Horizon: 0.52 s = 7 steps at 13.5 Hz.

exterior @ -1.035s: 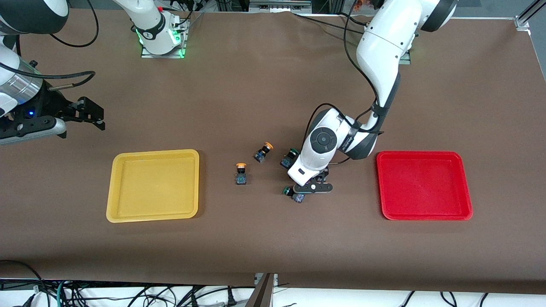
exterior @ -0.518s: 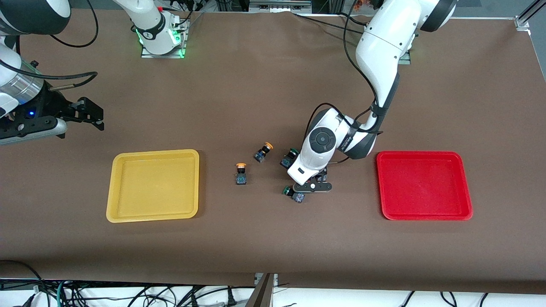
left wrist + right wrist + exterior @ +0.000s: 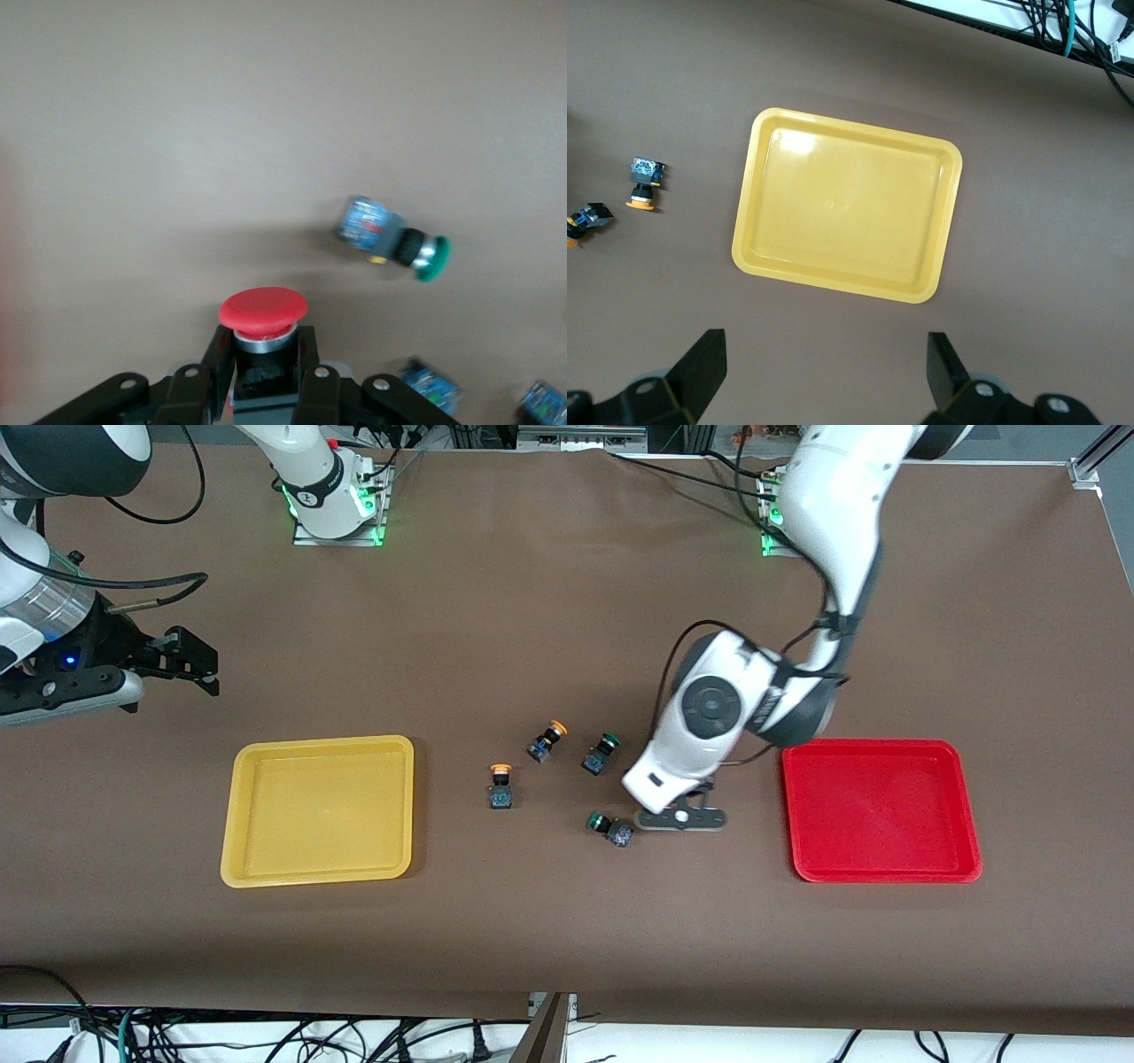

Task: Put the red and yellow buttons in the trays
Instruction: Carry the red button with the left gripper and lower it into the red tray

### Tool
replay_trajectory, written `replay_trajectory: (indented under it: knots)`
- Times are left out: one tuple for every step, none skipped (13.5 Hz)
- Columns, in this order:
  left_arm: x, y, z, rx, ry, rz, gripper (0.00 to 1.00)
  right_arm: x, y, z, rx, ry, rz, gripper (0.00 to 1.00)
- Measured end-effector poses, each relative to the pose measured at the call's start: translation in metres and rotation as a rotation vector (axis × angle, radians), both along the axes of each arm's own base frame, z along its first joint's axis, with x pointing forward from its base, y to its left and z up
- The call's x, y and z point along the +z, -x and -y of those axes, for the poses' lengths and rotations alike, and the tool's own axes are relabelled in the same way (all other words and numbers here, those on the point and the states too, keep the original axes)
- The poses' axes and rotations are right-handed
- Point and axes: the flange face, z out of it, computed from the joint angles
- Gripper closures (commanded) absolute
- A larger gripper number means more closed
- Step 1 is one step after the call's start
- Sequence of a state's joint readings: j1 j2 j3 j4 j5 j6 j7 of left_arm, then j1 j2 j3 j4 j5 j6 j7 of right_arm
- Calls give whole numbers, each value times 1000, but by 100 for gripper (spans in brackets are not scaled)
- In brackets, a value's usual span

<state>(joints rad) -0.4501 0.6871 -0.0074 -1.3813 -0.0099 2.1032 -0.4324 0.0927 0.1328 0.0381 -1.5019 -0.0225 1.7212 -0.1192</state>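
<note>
Fingers of your left gripper (image 3: 264,376) are pinched on a small push-button switch with a round red cap and a dark blocky body (image 3: 263,312), cap upward; you see it best in the left wrist view. In the front view this gripper (image 3: 682,817) hangs over the brown table (image 3: 549,921) between the loose switches and the red tray, and its own wrist hides the held switch there.

Your right gripper (image 3: 824,376) waits with its fingers spread wide and nothing between them, up over the table at the right arm's end (image 3: 182,662), just farther from the front camera than the yellow tray.

Look at the two containers. The shallow rectangular red plastic tray (image 3: 881,811) with rounded corners lies toward the left arm's end, and you can see only bare plastic in it. The matching yellow plastic tray (image 3: 319,810) lies toward the right arm's end, also with nothing in it.

Between the trays you have four switches lying on the table. A green-capped switch (image 3: 609,828) lies just beside the left gripper, and a second green-capped switch (image 3: 599,755) lies farther from the camera. Two yellow-orange-capped switches sit toward the yellow tray: one (image 3: 547,741) beside the second green one, the other (image 3: 500,786) nearer the camera. The second red-capped switch does not show in any view.
</note>
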Motion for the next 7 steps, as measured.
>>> replay_trajectory:
  knots:
    - [21,-13,-37,-17,-4,-3,100,0,0,0,0,0,1,0]
    - [34,-27,-82,-31,-6,-9,100,1,-1,0,0,0,6,1]
    - [41,-37,-128,-44,-3,-28,100,2,-2,0,0,-1,20,0]
    - [43,-45,-173,-59,4,-50,100,3,-3,0,1,-3,31,0]
    - [43,-49,-210,-77,10,-66,100,4,-3,-1,2,-3,36,0]
    - [43,-51,-241,-95,15,-82,100,4,-3,-1,3,-4,37,1]
    - [41,-50,-269,-116,17,-98,100,4,-3,-2,3,-4,37,1]
